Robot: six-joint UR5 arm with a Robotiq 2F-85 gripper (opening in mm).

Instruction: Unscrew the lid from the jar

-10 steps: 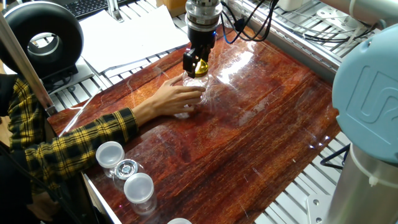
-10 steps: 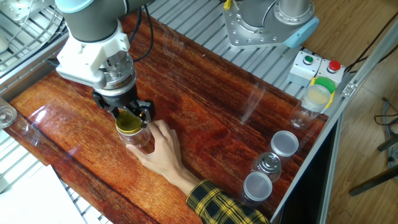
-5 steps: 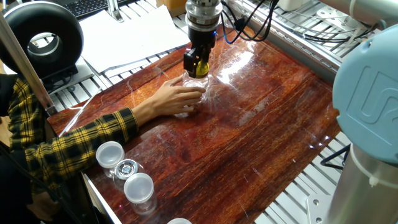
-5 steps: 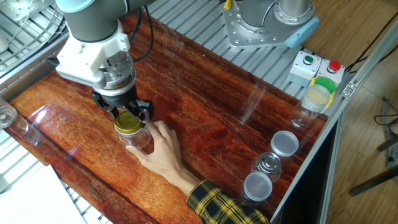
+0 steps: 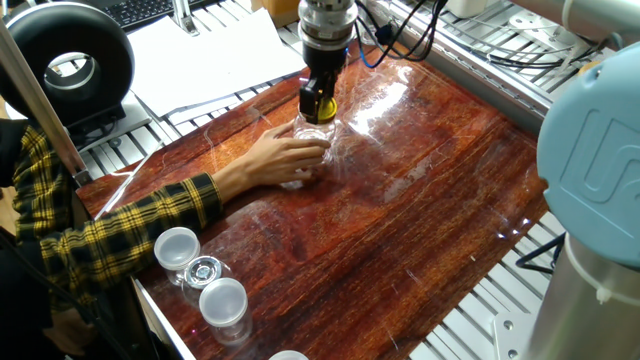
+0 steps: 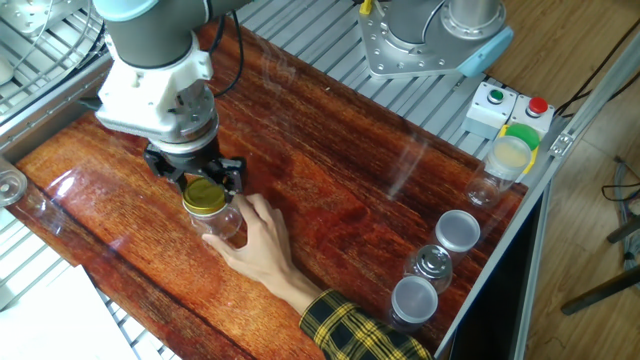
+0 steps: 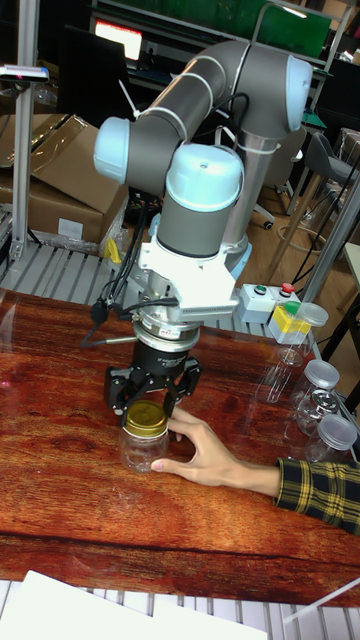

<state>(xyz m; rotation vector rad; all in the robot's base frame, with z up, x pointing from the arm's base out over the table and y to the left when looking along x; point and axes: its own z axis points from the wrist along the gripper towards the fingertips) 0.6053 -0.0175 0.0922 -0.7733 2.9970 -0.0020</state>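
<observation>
Nearest the tall fixed camera, white paper on metal slats, then the red-brown wooden table (image 7: 60,520), glossy under a clear film. On it, at about nine o'clock from centre, the jar (image 7: 146,450) of clear glass, upright, the lid (image 7: 145,417) of yellow-gold metal sitting on its neck. From three o'clock, a human hand (image 7: 205,452) in a yellow-and-black plaid sleeve (image 7: 320,493), fingers wrapped against the jar's side, steadying it. Directly above, the gripper (image 7: 148,406) pointing straight down, its two black fingers (image 7: 118,392) set either side of the lid's rim, close against it; whether actually pressing the metal, cannot tell. In the other fixed view, the same gold lid (image 6: 205,196) framed between the finger tips. Above that, the grey-and-blue UR5 arm (image 7: 205,130). Farther off toward three o'clock, clear cups with white lids (image 7: 322,405) grouped near the table edge. Beyond, off the wood, a button box (image 7: 265,302) with green and red buttons.
</observation>
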